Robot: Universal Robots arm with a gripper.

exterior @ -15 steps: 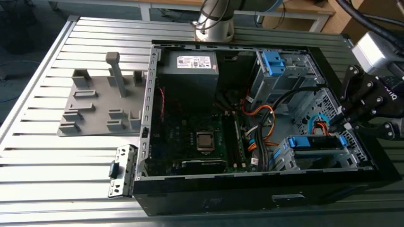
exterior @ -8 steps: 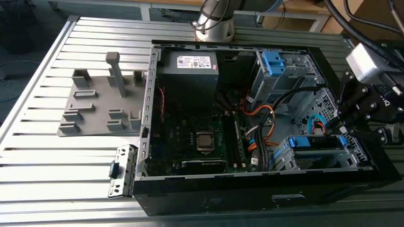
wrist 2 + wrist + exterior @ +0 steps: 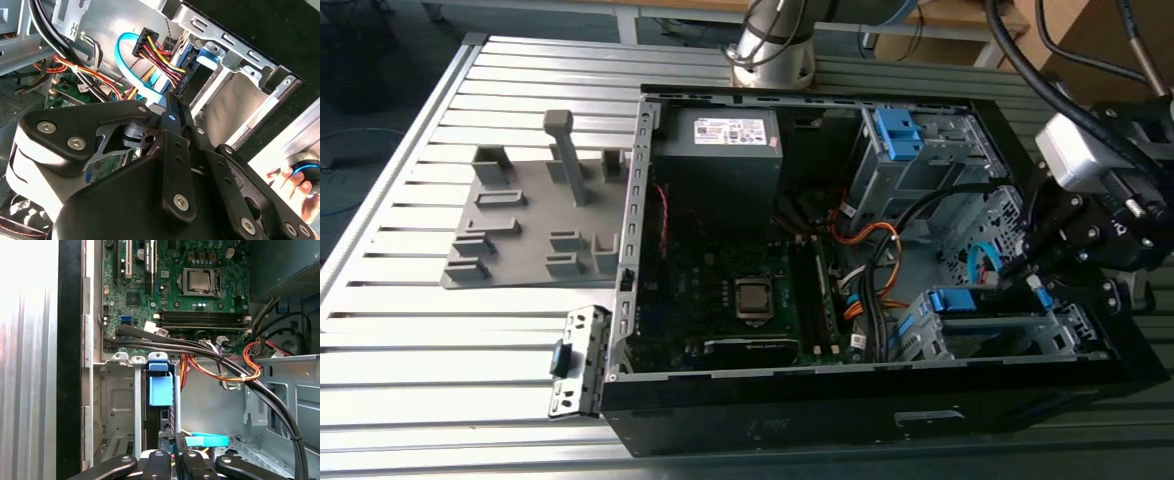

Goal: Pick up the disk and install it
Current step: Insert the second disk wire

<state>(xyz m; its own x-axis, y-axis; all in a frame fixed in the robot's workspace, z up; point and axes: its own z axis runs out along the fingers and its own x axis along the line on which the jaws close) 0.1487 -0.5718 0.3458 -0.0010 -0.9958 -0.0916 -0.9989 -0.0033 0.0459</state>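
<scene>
The gripper (image 3: 1027,272) is hanging at the right of the exterior view, inside the open computer case (image 3: 761,420), fingers (image 3: 161,462) looking pinched together on the disk (image 3: 159,390). The disk is sitting upright in the metal bay (image 3: 120,405) w/ its blue caddy, lower middle of the first wrist view.

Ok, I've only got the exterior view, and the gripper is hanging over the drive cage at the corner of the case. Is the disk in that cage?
Observer: In the first wrist view the disk stands edge-on in a slot of the metal cage. Its blue caddy faces the camera, right ahead of the gripper.
Operator: Any cables close to it?
Observer: Yes. In the second wrist view a black connector with red, yellow and black wires sits just beyond the gripper, beside a light blue cable.
</scene>
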